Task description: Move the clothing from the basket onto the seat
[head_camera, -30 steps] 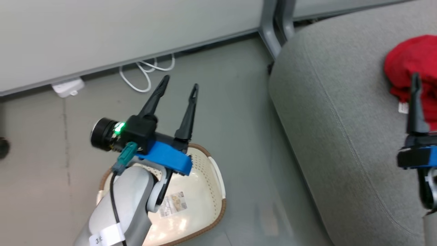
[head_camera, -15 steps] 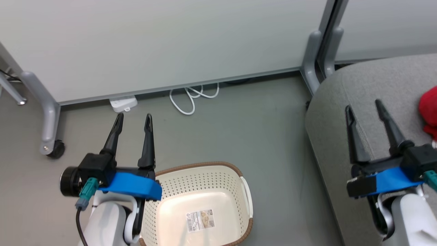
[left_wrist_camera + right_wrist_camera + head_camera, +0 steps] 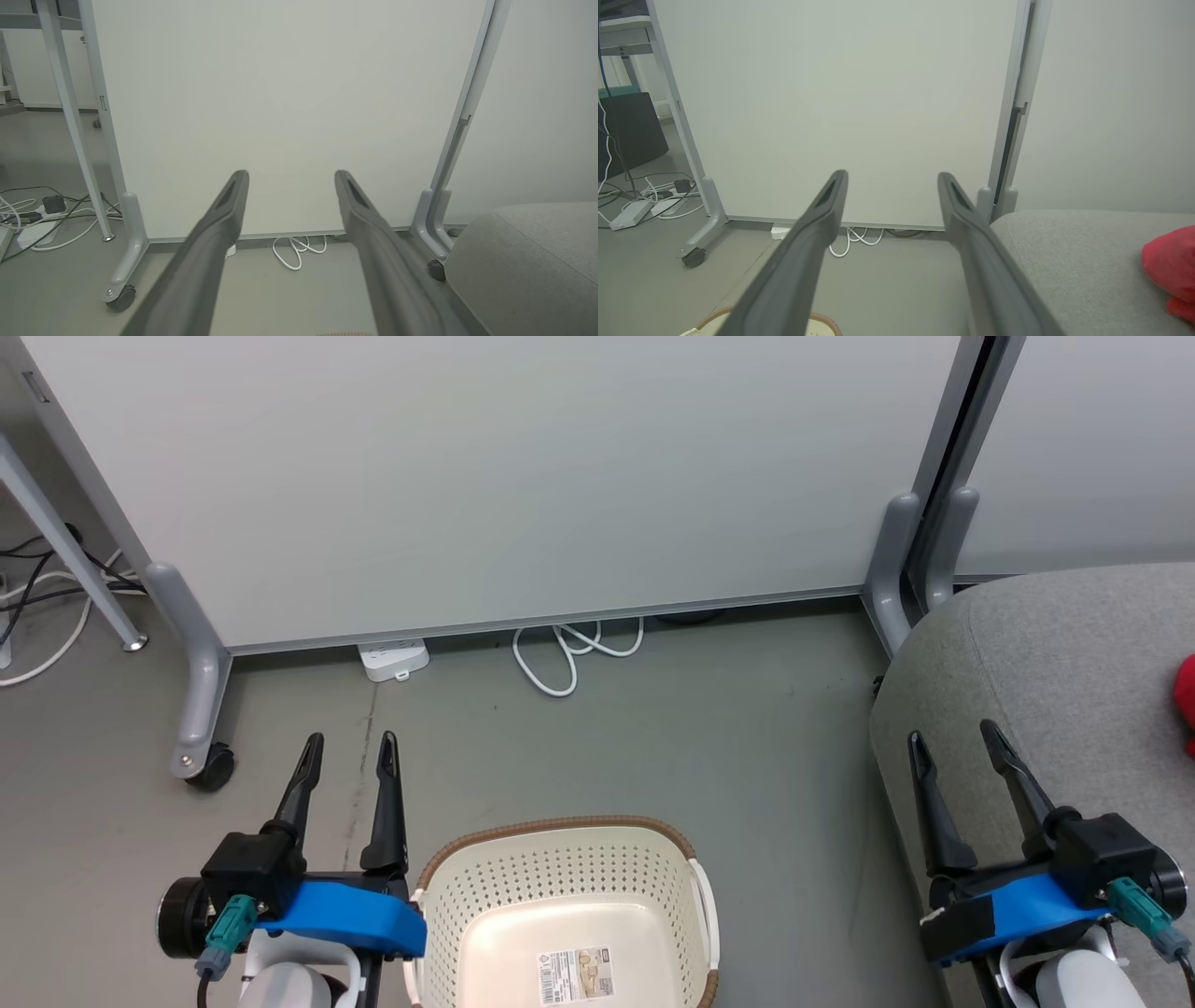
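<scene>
Only writing anywhere is the label sticker (image 3: 576, 974) on the inside bottom of the basket (image 3: 560, 873); it has a barcode and a little picture, but the print is way too small to read. The basket sits on the floor (image 3: 700, 728) with its rounded far end facing the white partition (image 3: 523, 476); the near part is cut off by the frame, so its long axis is anyone's guess; nothing inside but that sticker. The clothing (image 3: 1187, 700) is just a red lump at the far right, lying on the grey seat (image 3: 1046, 653); too bunched and cropped to say which way it points. Left gripper (image 3: 351, 739) hangs over the floor just left of the basket, right gripper (image 3: 951, 733) over the seat's near corner; both have jaws spread wide with nothing between them. Room-wise: smooth grey floor, partition on grey legs with a caster (image 3: 210, 770), a power strip (image 3: 394, 660) and a looped white cable (image 3: 569, 658) at its foot.
</scene>
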